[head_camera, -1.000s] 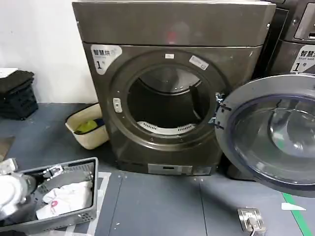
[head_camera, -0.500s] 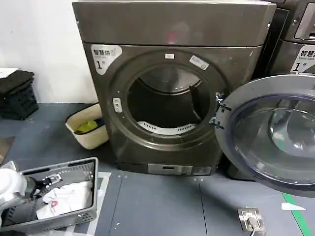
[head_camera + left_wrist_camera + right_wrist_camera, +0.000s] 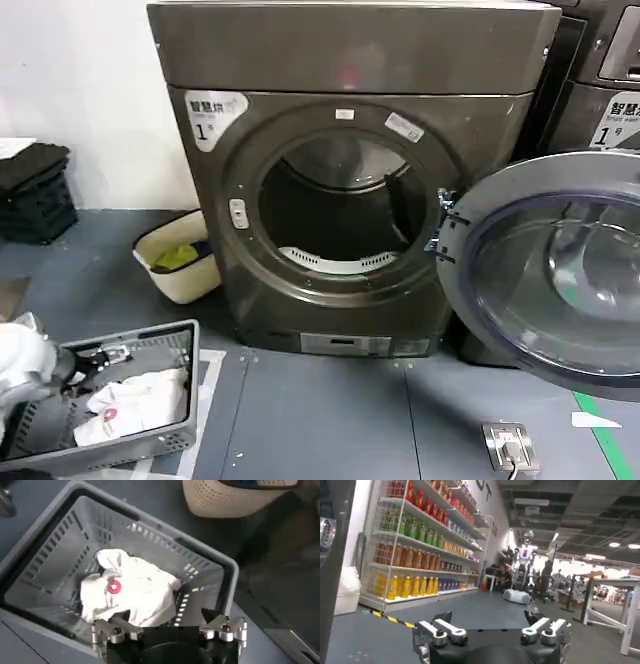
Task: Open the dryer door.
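The dryer door [image 3: 555,270] stands swung wide open to the right of the dryer [image 3: 350,60], showing its grey back and clear bowl window. The round drum opening [image 3: 335,215] is uncovered and dark inside. My left arm [image 3: 20,365] is low at the far left, over a grey basket. My left gripper [image 3: 167,617] hangs open above the white cloth [image 3: 130,592] in that basket, holding nothing. My right gripper [image 3: 490,616] is open and empty, facing away into the room, far from the door.
A grey laundry basket [image 3: 150,440] sits on the floor at the lower left. A beige tub [image 3: 190,280] stands beside the dryer's left foot. A neighbouring machine [image 3: 600,90] is at the right. A floor socket [image 3: 510,445] lies in front. Shelves of bottles [image 3: 415,555] line the room.
My left arm has shifted a little up over the grey basket. The open door and the dryer have not moved.
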`<state>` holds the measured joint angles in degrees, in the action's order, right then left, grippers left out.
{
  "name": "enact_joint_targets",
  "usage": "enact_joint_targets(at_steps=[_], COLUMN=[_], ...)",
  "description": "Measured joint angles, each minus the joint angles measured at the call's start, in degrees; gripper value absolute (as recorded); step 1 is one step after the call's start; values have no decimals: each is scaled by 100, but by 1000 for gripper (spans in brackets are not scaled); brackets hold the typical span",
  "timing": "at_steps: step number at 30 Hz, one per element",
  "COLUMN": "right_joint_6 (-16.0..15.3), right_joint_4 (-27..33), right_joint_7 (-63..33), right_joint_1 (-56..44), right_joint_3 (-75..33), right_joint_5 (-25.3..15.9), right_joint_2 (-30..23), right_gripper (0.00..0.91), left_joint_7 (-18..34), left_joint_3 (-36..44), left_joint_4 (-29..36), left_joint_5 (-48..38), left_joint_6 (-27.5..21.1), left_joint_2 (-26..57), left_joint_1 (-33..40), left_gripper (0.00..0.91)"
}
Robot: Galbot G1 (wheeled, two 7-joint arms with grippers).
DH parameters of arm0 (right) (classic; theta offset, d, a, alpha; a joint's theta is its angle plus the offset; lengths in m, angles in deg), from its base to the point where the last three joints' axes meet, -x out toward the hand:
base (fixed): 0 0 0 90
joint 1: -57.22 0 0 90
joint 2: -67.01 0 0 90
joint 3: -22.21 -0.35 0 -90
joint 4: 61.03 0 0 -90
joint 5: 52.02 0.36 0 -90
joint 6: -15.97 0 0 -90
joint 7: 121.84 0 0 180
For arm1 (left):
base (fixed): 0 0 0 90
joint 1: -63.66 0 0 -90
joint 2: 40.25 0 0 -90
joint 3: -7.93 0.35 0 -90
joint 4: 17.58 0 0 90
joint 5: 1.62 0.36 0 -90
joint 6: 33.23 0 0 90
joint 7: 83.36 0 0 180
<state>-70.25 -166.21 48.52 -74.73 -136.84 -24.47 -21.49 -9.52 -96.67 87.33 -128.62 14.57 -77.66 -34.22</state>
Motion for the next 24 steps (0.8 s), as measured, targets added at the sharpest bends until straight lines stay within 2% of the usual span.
enact_joint_targets(at_steps=[8, 24], right_joint_6=[-11, 39], right_joint_4=[-21, 47], right_joint_7=[25, 44], right_joint_1=[-3, 8], right_joint_3=[12, 41], right_joint_5=[-73, -81], right_joint_2=[-40, -26], right_gripper=[907, 907], left_joint_7=[32, 21], left_joint_3=[91, 102], left_joint_4=[-126, -65], left_joint_5=[-232, -129], left_joint_6=[0, 0], left_joint_2=[203, 226], left_joint_1=[152, 27], left_gripper=[907, 907])
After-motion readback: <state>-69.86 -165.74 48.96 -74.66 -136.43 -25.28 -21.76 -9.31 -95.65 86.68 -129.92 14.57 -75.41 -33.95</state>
